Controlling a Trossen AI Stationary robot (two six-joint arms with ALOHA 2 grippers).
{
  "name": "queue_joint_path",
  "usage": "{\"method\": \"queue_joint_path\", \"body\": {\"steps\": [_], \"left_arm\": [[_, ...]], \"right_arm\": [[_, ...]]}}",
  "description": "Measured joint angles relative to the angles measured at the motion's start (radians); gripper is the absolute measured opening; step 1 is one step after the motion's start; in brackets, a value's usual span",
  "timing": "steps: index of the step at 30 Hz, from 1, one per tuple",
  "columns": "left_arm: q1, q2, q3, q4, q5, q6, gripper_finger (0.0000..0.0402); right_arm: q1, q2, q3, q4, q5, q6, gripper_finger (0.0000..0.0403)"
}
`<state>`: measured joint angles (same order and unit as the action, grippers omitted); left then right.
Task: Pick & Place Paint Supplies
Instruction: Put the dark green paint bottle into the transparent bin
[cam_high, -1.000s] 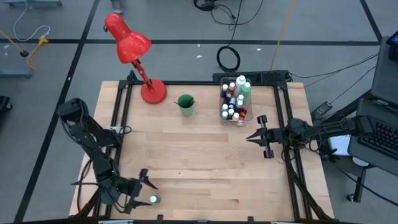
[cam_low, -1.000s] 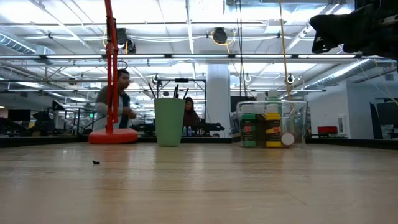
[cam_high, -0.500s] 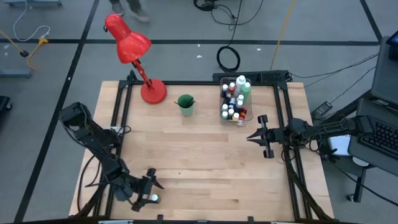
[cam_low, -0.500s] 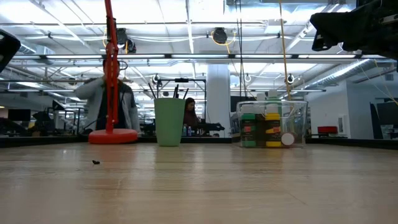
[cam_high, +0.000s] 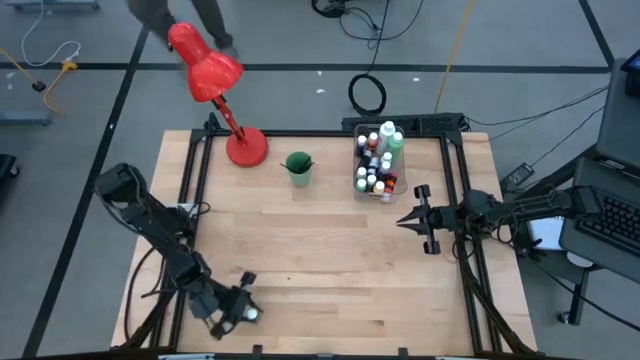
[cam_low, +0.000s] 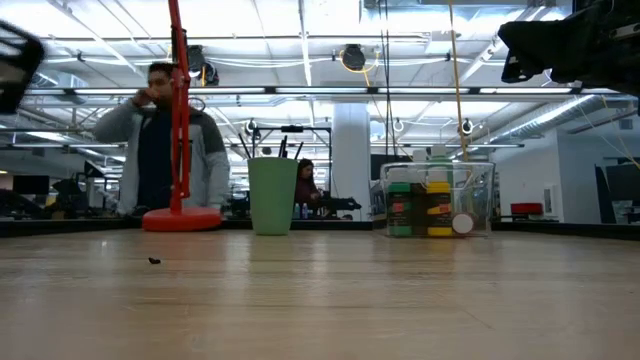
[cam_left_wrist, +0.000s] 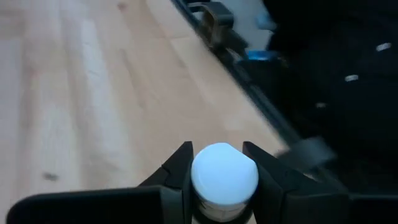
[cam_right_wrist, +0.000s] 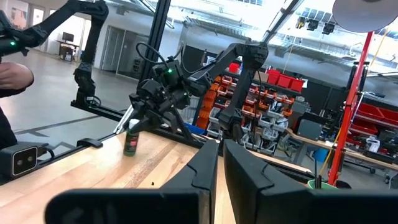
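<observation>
The left gripper (cam_left_wrist: 217, 180) has just squeezed onto a small white-capped paint bottle (cam_left_wrist: 224, 175), so it looks ready to lift, while the right gripper (cam_high: 412, 220) waits pressed together.

The pale wooden bench (cam_high: 320, 250) looks smooth and matt, its grain showing in long planks. The small paint bottle's round white cap (cam_left_wrist: 224, 173) is smooth matt plastic. The clear rectangular bin (cam_low: 437, 200) is glossy plastic.

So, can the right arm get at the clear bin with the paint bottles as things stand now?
Probably yes. The right gripper, shut and empty, hangs just in front of the clear bin, with only bare table between them.
</observation>
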<state>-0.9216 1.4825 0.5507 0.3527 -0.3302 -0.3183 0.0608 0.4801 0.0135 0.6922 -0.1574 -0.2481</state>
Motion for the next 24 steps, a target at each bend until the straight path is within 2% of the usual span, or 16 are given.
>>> {"method": "queue_joint_path", "body": {"steps": [3,7,10,12,14,16,19,21,24], "left_arm": [[0.071,-0.032,-0.003,0.002,-0.001,0.098,0.0099],[0.227,-0.127,-0.003,0.016,0.046,0.209,0.0099],[0.406,-0.209,-0.003,0.016,0.015,0.253,0.0099],[0.556,-0.247,0.006,0.018,0.035,0.259,0.0099],[0.721,-0.247,0.047,0.019,0.127,0.255,0.0099],[0.866,-0.214,0.115,0.012,0.294,0.296,0.0099],[1.011,-0.098,0.273,0.011,0.549,0.363,0.0099],[1.069,0.003,0.413,-0.007,0.624,0.389,0.0099],[1.128,0.158,0.642,-0.071,0.640,0.466,0.0099]], "right_arm": [[0.000,0.000,0.000,0.000,0.000,0.000,0.0022],[0.000,0.000,0.000,-0.001,0.000,0.004,0.0022],[0.000,0.001,0.000,-0.002,0.000,0.021,0.0022],[0.000,0.001,0.000,-0.003,0.000,0.027,0.0022],[0.000,0.002,0.000,-0.005,0.000,0.027,0.0022],[0.000,0.002,0.000,-0.005,0.000,0.027,0.0022],[0.000,0.005,0.000,-0.002,0.000,0.027,0.0022],[0.000,0.006,0.000,-0.001,-0.001,0.033,0.0022],[0.000,0.009,0.000,0.006,-0.001,0.057,0.0022]]}}
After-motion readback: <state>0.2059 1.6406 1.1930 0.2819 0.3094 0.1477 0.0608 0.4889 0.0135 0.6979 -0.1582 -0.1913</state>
